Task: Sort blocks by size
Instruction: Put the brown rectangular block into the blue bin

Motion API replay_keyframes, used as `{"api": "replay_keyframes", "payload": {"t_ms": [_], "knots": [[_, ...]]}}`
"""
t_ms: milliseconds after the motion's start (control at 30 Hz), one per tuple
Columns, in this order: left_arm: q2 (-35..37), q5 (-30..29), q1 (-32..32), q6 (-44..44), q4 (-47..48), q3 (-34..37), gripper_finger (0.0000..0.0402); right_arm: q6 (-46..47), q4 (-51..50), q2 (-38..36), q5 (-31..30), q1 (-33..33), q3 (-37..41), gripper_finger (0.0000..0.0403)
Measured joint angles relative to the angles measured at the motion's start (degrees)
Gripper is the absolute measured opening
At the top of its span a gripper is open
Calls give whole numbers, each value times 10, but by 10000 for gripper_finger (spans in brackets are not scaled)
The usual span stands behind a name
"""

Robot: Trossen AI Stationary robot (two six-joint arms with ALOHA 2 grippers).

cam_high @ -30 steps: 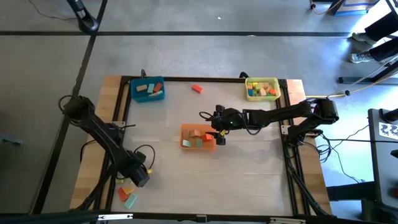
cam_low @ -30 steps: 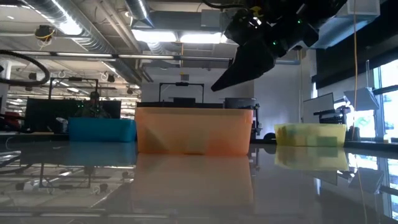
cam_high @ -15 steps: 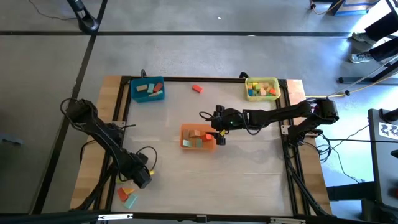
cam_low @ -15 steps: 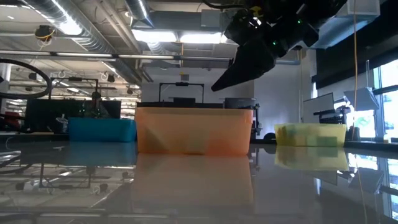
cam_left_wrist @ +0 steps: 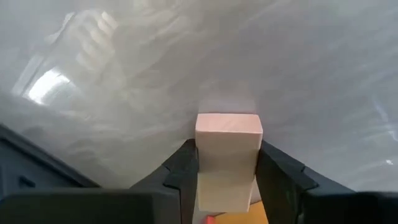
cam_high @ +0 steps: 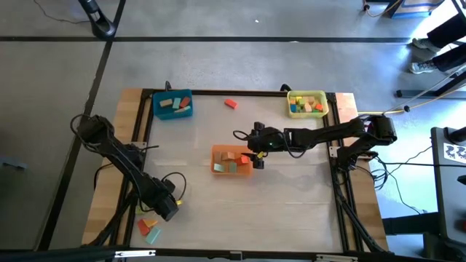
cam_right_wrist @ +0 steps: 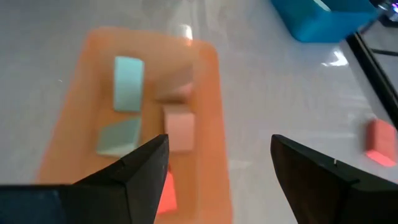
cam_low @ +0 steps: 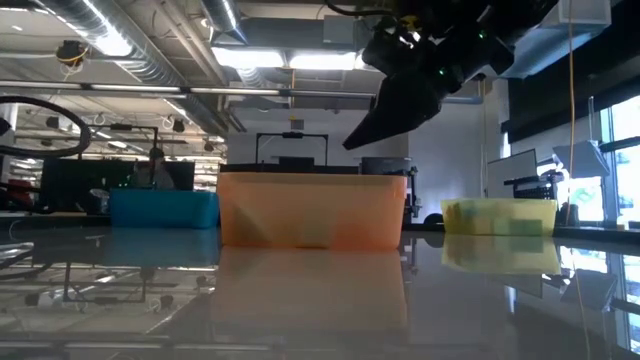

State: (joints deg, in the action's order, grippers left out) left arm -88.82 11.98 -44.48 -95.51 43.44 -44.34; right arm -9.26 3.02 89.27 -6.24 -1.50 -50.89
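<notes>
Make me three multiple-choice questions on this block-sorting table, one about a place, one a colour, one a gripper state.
1. Where is the lone red block?
A. between the blue and yellow trays
B. inside the orange tray
C. off the table

2. Which tray does the right gripper hang over?
A. blue
B. yellow
C. orange

3. The left gripper is
A. empty
B. around a tan block
C. holding a tray

A: it lies between the blue tray and yellow tray.
C: the orange tray lies beneath.
B: the tan block sits between its fingers.

tan block (cam_left_wrist: 227, 146) between dark fingers (cam_left_wrist: 181, 168)
</notes>
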Motion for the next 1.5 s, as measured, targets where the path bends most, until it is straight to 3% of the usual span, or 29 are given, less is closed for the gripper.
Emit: {"api": "replay_keyframes", "payload": {"t_ms": [233, 500, 733, 1200, 1500], "knots": [[71, -21, 44, 45, -3, -12, 120, -8, -55, -28, -51, 0, 0, 278], [186, -152, 134, 145, -4, -19, 123, -17, -93, -46, -109, 0, -1, 278], [244, -262, 214, 275, -14, -19, 122, -16, -110, -47, -127, 0, -1, 278], [251, -363, 410, 533, -73, -19, 126, -15, -104, -47, -139, 0, -1, 278], [251, -451, 570, 648, -74, -19, 126, -12, -100, -47, -143, 0, -1, 278]]}}
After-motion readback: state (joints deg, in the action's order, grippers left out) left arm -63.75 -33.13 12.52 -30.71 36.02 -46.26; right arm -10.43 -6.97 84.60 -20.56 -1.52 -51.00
